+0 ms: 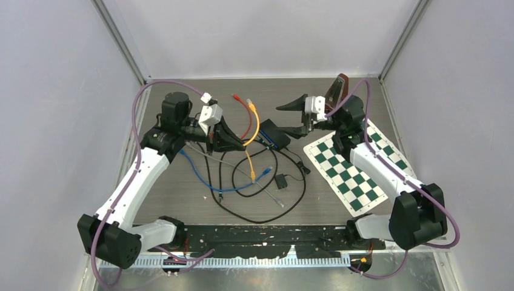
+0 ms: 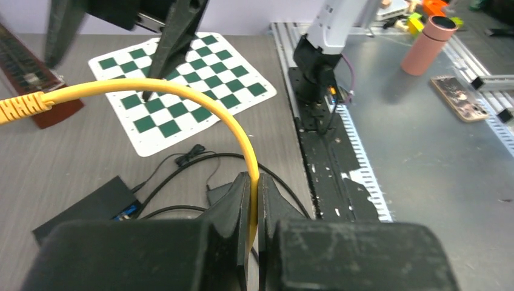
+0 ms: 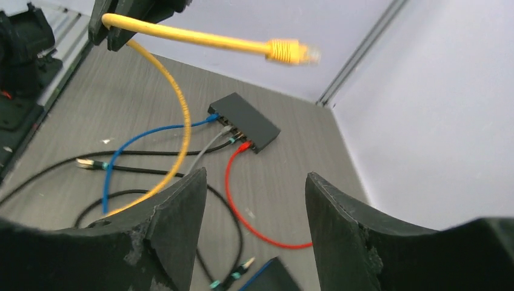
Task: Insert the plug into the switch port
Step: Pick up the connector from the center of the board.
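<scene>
Yellow cable (image 2: 182, 91) arcs up stiff, plug (image 3: 291, 51) dangling free, left gripper (image 2: 254, 182) pinching it mid-length, right gripper (image 3: 254, 176) spread wide near the switch (image 3: 245, 121).

the grey table (image 1: 176, 194) is carrying a black switch (image 1: 276, 134) near centre; a checkered mat (image 1: 351, 170) is lying at 3 o'clock, while a blue cable (image 3: 106, 182) and black cable (image 1: 254, 222) are sprawling toward 6 o'clock

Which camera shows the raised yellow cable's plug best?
Right wrist: the yellow plug hangs whole against the wall. Left wrist catches only its ribbed boot at the frame edge; top external shows it tiny.
</scene>
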Controlling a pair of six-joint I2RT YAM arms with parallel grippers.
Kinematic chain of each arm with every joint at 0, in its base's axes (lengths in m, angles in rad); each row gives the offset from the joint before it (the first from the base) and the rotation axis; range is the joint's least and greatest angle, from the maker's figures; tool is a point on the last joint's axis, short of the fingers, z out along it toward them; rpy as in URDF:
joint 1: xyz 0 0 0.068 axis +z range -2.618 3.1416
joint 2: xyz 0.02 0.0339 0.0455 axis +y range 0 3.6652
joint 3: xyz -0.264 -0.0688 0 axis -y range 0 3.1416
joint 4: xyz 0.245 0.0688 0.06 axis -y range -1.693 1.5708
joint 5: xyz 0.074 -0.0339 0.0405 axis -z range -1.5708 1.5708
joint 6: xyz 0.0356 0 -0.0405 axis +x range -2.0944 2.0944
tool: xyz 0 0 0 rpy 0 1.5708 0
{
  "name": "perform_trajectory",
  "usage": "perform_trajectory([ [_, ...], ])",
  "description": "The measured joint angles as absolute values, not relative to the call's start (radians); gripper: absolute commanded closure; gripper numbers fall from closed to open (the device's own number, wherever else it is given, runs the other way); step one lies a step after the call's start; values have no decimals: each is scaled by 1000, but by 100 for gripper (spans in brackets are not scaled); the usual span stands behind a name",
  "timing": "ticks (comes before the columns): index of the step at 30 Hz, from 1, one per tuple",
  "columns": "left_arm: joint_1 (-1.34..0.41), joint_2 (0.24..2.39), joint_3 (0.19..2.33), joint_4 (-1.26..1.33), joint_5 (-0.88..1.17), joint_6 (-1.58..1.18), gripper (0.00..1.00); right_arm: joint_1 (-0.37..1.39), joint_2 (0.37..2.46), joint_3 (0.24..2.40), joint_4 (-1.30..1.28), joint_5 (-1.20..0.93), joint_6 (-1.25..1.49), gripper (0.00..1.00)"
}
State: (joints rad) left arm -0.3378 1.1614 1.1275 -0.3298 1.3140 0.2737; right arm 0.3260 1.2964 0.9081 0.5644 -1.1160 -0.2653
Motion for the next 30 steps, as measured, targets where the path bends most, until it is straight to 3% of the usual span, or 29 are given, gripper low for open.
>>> perform_trajectory([
  [5,-338,1214,1191,-548,1376,420,100,327,1339,952,603,-1182,-442,29],
  [11,-338,1290,1263,-743,1412,566,100,378,1366,951,674,-1117,-570,24],
  [18,-338,1353,1300,-842,1416,636,100,478,1377,950,677,-997,-729,30],
  [22,-338,1357,1307,-851,1416,640,100,497,1414,944,695,-958,-754,34],
  [30,-338,1357,1307,-850,1405,650,100,495,1424,889,726,-885,-598,28],
])
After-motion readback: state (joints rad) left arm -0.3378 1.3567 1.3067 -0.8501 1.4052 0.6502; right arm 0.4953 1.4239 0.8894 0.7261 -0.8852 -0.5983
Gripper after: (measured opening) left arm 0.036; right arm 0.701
